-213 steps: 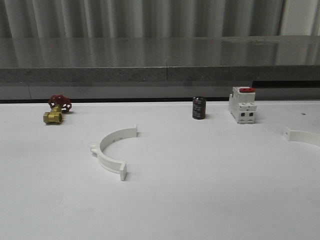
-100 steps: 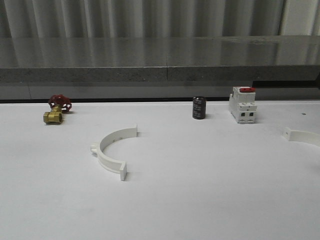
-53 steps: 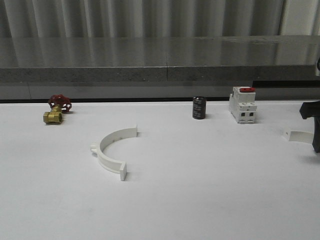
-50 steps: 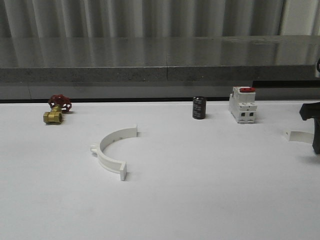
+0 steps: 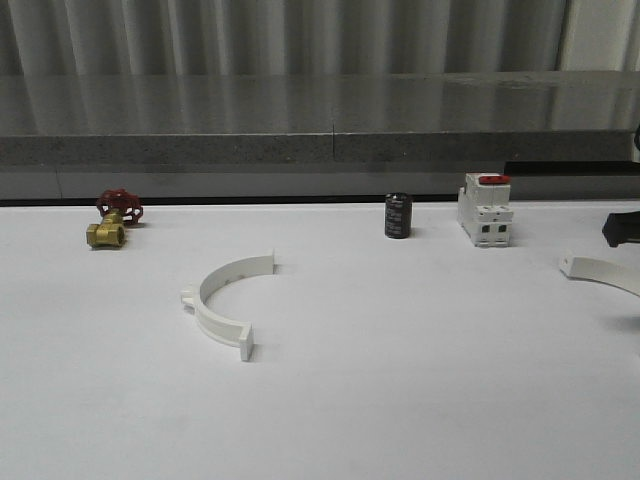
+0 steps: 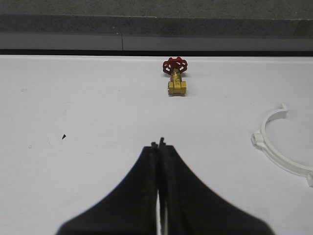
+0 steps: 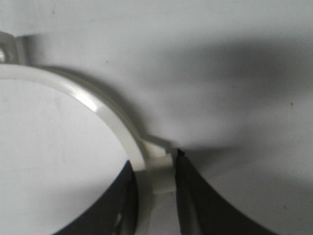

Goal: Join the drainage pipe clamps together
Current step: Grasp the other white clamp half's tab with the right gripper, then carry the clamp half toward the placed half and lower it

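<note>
One white half-ring drainage pipe clamp [image 5: 224,305] lies flat on the table left of centre, its open side facing right. The other clamp [image 5: 600,270] is at the right edge, partly cut off. A dark part of my right gripper [image 5: 622,228] shows just above it. In the right wrist view my right gripper [image 7: 154,169] is shut on that clamp [image 7: 98,103], its fingers pressing a ribbed spot on the band. My left gripper [image 6: 159,144] is shut with nothing in it, hovering over bare table. The left-hand clamp [image 6: 279,154] lies off to its side.
A brass valve with a red handwheel [image 5: 113,219] sits at the back left, and it also appears ahead of my left gripper [image 6: 175,80]. A black cylinder [image 5: 398,216] and a white breaker with a red top [image 5: 486,209] stand at the back. A grey ledge [image 5: 320,150] bounds the table behind.
My right gripper came in at the right edge and dropped over the right clamp. It has since closed on the clamp, and the clamp's free end has shifted slightly left.
</note>
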